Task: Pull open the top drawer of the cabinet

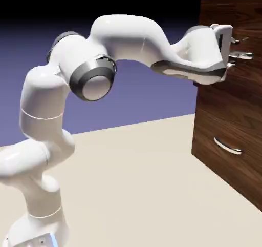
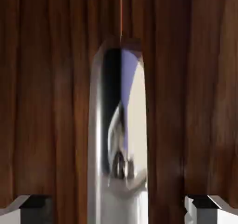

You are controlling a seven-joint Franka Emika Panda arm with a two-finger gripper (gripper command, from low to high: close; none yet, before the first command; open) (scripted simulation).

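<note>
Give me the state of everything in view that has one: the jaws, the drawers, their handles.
Jaws: open, a tip on each side of the upper handle, touching neither side.
Upper handle: between the tips, not gripped.
Top drawer: looks shut; the hand partly hides it.
Lower drawer: shut.
Lower handle: free, nothing on it.

A cream tabletop (image 1: 128, 189) bears arm (image 1: 43, 97) and cabinet (image 1: 220, 112).

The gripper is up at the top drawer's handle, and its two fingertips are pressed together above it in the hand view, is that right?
Not quite: the hand view shows the fingertips wide apart, one on each side of the handle. The gripper is indeed up at the top drawer's handle.
</note>
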